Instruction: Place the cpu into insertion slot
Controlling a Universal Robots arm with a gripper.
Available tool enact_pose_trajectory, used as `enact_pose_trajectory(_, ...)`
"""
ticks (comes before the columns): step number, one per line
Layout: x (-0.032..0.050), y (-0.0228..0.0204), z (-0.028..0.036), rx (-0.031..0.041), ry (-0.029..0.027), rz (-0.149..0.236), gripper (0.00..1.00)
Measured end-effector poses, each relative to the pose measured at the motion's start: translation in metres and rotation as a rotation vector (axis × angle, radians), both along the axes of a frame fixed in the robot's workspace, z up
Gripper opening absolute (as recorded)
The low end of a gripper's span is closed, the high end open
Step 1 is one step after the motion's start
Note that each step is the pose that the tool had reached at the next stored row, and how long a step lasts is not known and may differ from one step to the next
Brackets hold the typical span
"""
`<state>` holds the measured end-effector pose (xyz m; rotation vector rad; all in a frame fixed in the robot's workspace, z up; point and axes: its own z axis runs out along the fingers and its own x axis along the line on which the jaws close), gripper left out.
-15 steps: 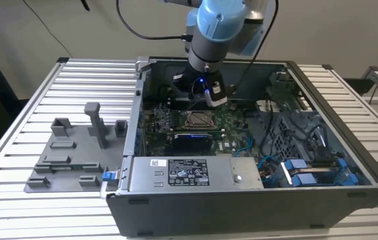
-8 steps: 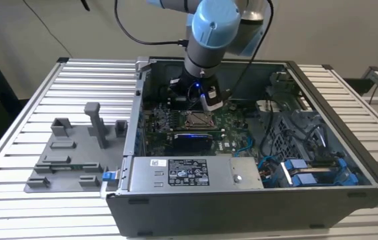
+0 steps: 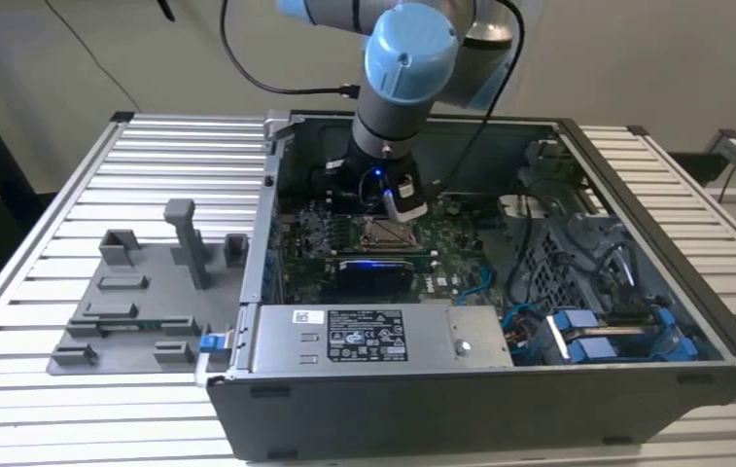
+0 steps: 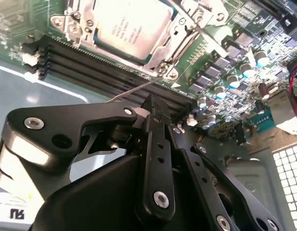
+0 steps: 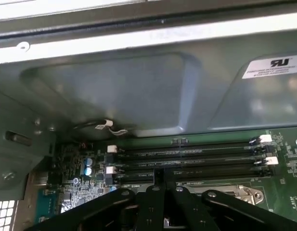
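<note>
The cpu [image 4: 131, 26] lies flat inside the insertion slot [image 4: 162, 62], on the green motherboard [image 4: 225, 72] within the open computer case [image 3: 472, 389]. In the second wrist view its top is a pale, silvery metal plate with rounded corners and rows of small dark print. Part of the plate runs out of the picture. The slot's shiny metal frame closes round the plate on the sides that show, with a screw head at the near corner. A thin wire rod [image 4: 134, 91] slants away from that corner, across the long black memory slots [image 4: 90, 62]. In the exterior view the cpu [image 3: 387, 232] shows as a small light square inside the darker frame, near the middle of the board.

The gripper [image 4: 152, 102] hangs just beside the insertion slot, over the memory slots. Its black fingers are drawn together at the tips and hold nothing. It stands apart from the cpu. In the first wrist view the gripper [image 5: 166, 188] points toward the memory slots [image 5: 187, 163] and the grey inner wall of the case. In the exterior view the gripper [image 3: 398, 206] sits just behind the slot.

The case rests on a slatted metal surface [image 3: 56, 195]. A grey fixture [image 3: 147, 292] lies on it at the exterior view's left.
</note>
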<state>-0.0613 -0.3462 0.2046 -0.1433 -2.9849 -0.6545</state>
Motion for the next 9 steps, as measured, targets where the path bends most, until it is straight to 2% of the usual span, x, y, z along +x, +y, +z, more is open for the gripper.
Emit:
enact_pose_trajectory(3, -0.0002, -0.0003, -0.0014, -0.0161, 0.0000, -0.002, 0.11)
enact_pose_trajectory(4, -0.0001, -0.0004, -0.0017, -0.0190, 0.0000, -0.003, 0.11)
enact_pose_trajectory(9, -0.0002, -0.0003, -0.0027, -0.0201, -0.0010, -0.003, 0.11)
